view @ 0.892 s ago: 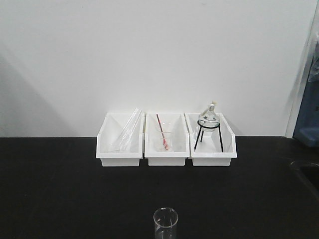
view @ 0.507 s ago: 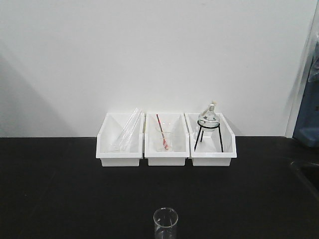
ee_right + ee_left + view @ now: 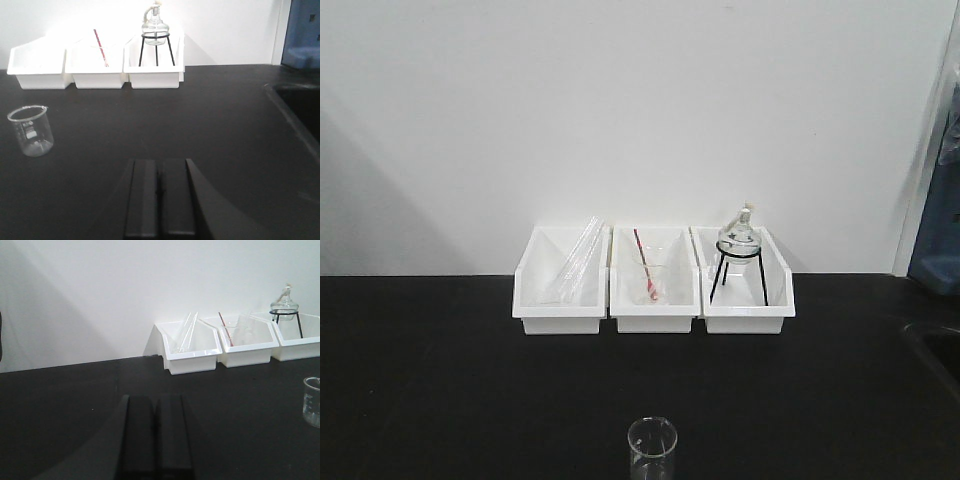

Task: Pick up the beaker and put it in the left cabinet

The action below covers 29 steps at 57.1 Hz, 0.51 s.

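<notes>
Black is the table [image 3: 440, 380], from the near edge to the white wall [image 3: 620, 100] at the far side. Close to the near edge, about in the middle between left and right, stands the beaker [image 3: 652, 447]. It is upright, of clear glass, with a rolled rim and faint printed marks on its side, and it looks empty.

Far behind it, against the wall, three white bins [image 3: 654, 300] stand side by side in a row. The left bin holds long glass tubes [image 3: 575, 262] that lean to the right. The middle bin holds a second beaker [image 3: 648, 280] with a red rod [image 3: 642, 258] leaning in it. The right bin holds a black tripod [image 3: 753, 253], and a small round flask [image 3: 738, 238] sits on its ring. The beaker on the table is well apart from all three bins, in line with the middle one.

The left gripper [image 3: 156, 402] is well above the table, to the left of the beaker and nearer than it. Its two dark fingers are pressed together with only a thin seam between them, and they hold nothing. The right gripper [image 3: 160, 165] is to the right of the beaker, also nearer, and its fingers too lie tight against each other, empty. Both are well apart from the glass. At the far right a blue object [image 3: 935, 250] shows beside the wall.
</notes>
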{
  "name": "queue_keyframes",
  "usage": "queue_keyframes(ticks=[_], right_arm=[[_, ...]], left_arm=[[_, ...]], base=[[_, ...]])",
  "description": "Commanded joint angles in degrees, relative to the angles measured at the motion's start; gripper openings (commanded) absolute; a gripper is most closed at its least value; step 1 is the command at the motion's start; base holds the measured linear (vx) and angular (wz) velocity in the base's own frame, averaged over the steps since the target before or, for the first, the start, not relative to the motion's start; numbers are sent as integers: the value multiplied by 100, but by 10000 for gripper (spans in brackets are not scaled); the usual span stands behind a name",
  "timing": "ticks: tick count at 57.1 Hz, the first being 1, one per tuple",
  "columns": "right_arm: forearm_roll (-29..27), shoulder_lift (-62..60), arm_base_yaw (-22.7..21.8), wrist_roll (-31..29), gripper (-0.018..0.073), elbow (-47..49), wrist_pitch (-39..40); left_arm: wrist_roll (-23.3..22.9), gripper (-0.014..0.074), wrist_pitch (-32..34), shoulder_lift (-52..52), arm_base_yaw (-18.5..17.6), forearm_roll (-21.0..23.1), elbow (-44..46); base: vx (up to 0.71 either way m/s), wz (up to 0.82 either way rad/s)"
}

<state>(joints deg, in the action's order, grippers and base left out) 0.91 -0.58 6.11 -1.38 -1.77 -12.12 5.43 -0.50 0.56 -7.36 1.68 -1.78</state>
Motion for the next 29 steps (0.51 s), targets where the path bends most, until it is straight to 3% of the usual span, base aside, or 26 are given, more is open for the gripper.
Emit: queue_keyframes(ticks=[1, 13, 29], right_arm=[[131, -83, 24, -121, -9, -33, 558], [-692, -83, 24, 517, -9, -33, 796], [-699, -83, 24, 544, -9, -33, 1987]], left_arm=[[-19, 1, 478, 108, -12, 42, -93], [-19, 1, 478, 108, -12, 42, -93], [-19, 1, 478, 108, -12, 42, -93]], base=[[0, 0], [0, 0], [0, 0]])
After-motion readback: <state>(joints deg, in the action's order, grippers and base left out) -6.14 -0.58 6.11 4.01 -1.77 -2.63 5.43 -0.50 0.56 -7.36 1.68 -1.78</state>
